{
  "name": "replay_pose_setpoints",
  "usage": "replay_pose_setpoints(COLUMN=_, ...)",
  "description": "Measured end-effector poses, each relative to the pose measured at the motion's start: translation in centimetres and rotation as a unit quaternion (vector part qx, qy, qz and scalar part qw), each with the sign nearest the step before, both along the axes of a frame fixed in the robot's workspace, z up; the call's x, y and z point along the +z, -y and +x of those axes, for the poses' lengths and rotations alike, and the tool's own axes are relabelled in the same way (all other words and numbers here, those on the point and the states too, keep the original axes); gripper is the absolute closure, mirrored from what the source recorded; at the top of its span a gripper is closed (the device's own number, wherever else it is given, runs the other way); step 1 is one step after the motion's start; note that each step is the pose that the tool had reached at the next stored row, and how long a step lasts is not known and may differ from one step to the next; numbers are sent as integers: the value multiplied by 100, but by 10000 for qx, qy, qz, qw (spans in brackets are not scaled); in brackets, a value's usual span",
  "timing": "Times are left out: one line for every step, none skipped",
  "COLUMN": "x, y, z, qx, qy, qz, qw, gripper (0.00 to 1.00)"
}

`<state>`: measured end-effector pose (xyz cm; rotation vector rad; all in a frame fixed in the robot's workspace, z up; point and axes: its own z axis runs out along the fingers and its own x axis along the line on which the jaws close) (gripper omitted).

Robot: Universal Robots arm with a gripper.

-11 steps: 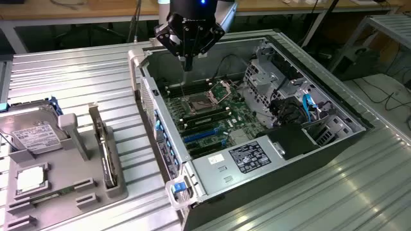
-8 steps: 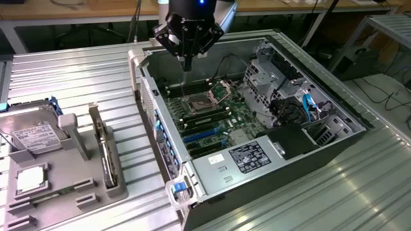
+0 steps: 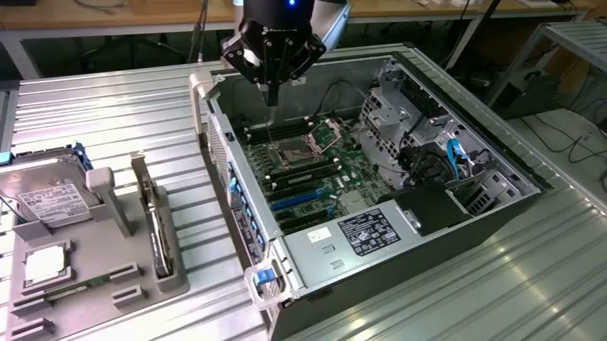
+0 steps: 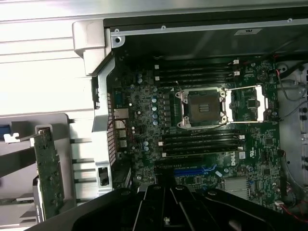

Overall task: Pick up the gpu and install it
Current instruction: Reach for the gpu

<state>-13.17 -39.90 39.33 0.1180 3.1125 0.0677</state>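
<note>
My fingers are pressed together with nothing between them, pointing straight down over the far corner of the open computer case, which lies on its side on the ribbed metal table. Beneath me is the green motherboard; its bare processor socket sits at about five o'clock from my fingertips in the exterior view, close by. The gpu is outside the case, at about seven o'clock from me in that view and well apart. It stands on its long edge in a slot of the grey holder on the table. In the wrist view its green circuit board face shows upright beside the case's outer wall. Further toward nine o'clock from the gpu in the exterior view, a silver hard drive with a white label leans in the same grey rack.
</note>
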Motion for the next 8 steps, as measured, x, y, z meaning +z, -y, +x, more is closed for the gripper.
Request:
replay_pose_setpoints(x=0, y=0, z=-12, qx=0, qy=0, qz=0, qw=10000, gripper=89)
replay_pose_setpoints(x=0, y=0, z=-23, qx=0, qy=0, qz=0, qw=10000, gripper=89)
replay_pose_setpoints(x=0, y=0, z=-33, qx=0, qy=0, qz=0, qw=10000, gripper=89)
replay_pose_setpoints(x=0, y=0, z=-47, qx=0, qy=0, qz=0, qw=10000, gripper=89)
replay_pose_setpoints(x=0, y=0, z=-61, qx=0, qy=0, qz=0, qw=10000, gripper=89)
replay_pose_setpoints(x=0, y=0, z=-70, qx=0, qy=0, qz=0, qw=10000, gripper=89)
replay_pose_setpoints(x=0, y=0, z=-83, qx=0, qy=0, qz=0, qw=10000, gripper=89)
replay_pose_setpoints(x=0, y=0, z=-95, qx=0, qy=0, qz=0, qw=10000, gripper=89)
